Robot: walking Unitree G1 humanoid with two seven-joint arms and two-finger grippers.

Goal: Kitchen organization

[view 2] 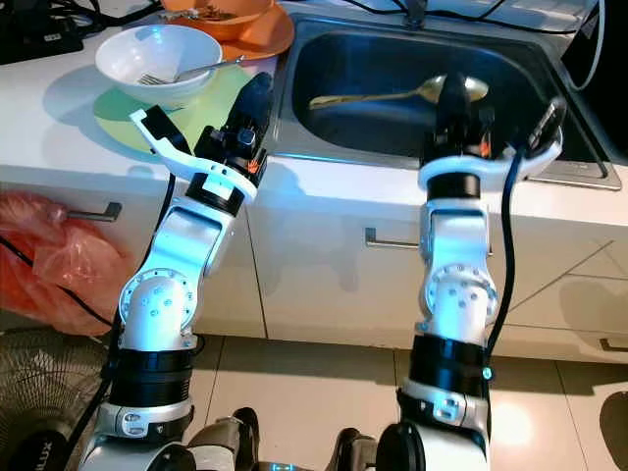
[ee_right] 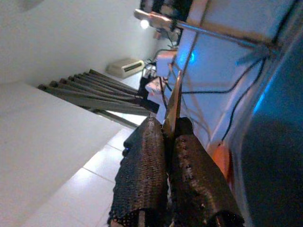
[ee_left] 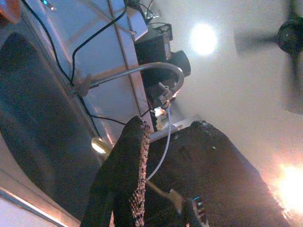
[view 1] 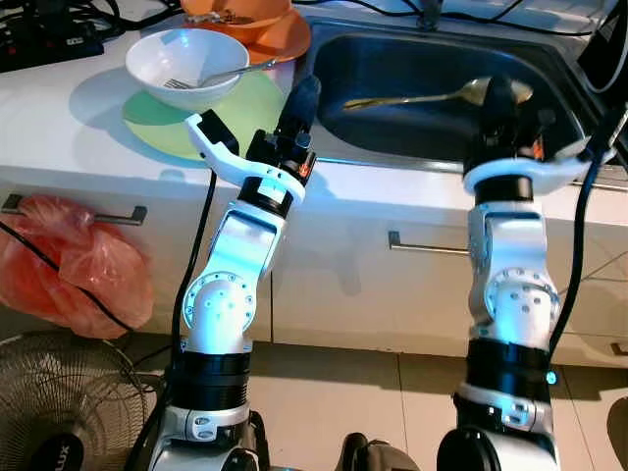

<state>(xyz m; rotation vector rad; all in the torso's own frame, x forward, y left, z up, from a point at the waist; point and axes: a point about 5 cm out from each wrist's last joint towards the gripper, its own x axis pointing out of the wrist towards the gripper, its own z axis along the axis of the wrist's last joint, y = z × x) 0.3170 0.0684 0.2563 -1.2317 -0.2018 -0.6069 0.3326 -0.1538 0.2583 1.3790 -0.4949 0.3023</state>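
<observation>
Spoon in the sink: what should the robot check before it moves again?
1. Right claw gripping the spoon: ok. Its fingers look shut on a thin gold piece, in the right wrist view.
2. Left claw free: ok. It is open and holds nothing, by the sink's left rim.
3. Spoon over the sink: ok. It lies across the basin.
4. White bowl with the fork out of the way: ok. It sits on the green plate, apart from both claws.
5. Where the spoon should go: cannot tell.
</observation>
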